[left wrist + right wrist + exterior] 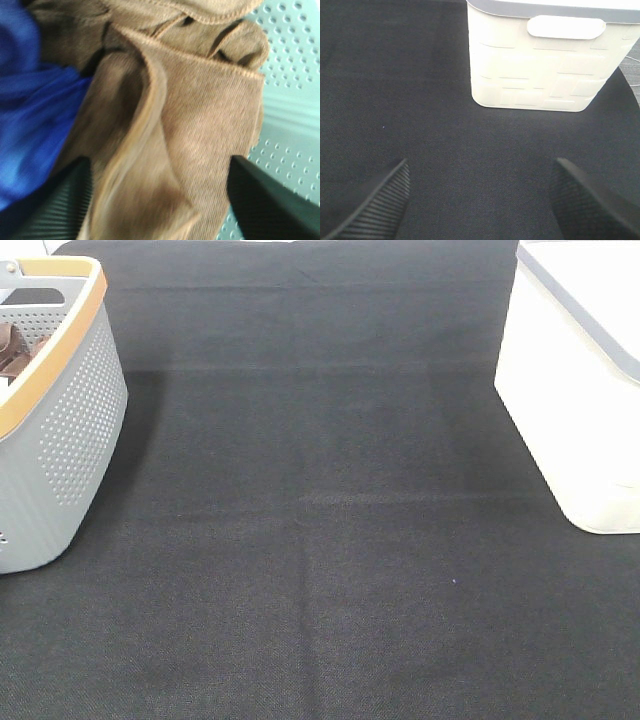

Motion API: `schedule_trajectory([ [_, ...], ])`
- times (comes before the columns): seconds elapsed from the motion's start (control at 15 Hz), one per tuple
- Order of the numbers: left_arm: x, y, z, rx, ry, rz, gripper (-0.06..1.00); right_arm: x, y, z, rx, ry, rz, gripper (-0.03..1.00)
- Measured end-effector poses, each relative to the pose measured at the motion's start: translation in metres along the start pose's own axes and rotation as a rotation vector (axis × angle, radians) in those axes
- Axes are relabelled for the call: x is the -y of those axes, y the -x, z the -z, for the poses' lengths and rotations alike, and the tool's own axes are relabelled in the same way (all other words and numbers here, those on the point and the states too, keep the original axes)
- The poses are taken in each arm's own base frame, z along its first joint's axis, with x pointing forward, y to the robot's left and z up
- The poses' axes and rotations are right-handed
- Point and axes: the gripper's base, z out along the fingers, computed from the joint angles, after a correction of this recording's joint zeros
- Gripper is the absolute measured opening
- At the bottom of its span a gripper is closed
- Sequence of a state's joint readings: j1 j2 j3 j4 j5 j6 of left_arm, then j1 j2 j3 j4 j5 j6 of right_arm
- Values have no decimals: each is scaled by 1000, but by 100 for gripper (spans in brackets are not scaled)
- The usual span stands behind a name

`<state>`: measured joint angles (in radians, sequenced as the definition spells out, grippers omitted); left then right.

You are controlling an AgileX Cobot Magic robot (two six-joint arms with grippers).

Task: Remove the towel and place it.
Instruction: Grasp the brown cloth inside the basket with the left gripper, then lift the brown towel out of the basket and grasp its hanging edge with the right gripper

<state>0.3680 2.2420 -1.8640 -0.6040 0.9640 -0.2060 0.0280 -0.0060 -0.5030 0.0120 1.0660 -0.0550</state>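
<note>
The towel (200,110), a brown cloth with a stitched hem, lies crumpled in folds inside the grey perforated basket (292,95). My left gripper (160,200) is down in the basket, open, its two black fingers standing wide on either side of a fold of the towel. A sliver of brown cloth (12,348) shows over the basket's rim in the exterior high view. My right gripper (480,195) hangs open above the black mat, holding nothing. Neither arm shows in the exterior high view.
A blue cloth (35,125) lies beside the towel in the basket. The grey basket (70,420) with a tan rim stands at the mat's left edge. A white bin (580,390) stands at the right, in front of the right gripper (540,65). A black mat (320,540) covers the table.
</note>
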Motion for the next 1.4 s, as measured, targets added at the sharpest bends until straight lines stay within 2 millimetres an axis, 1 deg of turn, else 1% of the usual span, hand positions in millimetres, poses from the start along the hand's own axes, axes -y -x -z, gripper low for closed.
schedule_trajectory([
  [0.2, 2, 2, -1, 21, -15, -17, 56, 0, 0, 0, 0, 3, -1, 73],
  [0.27, 2, 2, -1, 21, -15, -17, 56, 0, 0, 0, 0, 3, -1, 73],
  [0.4, 3, 0, -2, 18, -16, -45, 46, 0, 0, 0, 0, 3, -1, 73],
  [0.6, 4, -3, -3, -6, -11, -66, 35, 0, 0, 0, 0, 3, -1, 73],
  [0.67, 4, -3, -3, -11, -7, -69, 30, 0, 0, 0, 0, 3, -1, 73],
  [0.73, 3, -3, -3, -13, 1, -75, 22, 0, 0, 0, 0, 3, -1, 73],
  [0.87, 2, -4, -2, -19, 16, -106, 3, 0, 0, 0, 0, 3, -1, 73],
  [0.93, 1, -4, -2, -22, 17, -130, 0, 0, 0, 0, 0, 3, -1, 73],
  [1.07, 1, -4, -3, -25, 13, -162, 0, 0, 0, 0, 0, 3, -1, 73],
  [1.2, 4, -4, 0, -20, -3, -176, 0, 0, 0, 0, 0, 3, -1, 73],
  [1.33, 17, -5, 15, 11, -57, -210, 0, 0, 0, 0, 0, 3, -1, 73],
  [1.4, 31, -4, 33, 47, -95, -268, 0, 0, 0, 0, 0, 3, -1, 73],
])
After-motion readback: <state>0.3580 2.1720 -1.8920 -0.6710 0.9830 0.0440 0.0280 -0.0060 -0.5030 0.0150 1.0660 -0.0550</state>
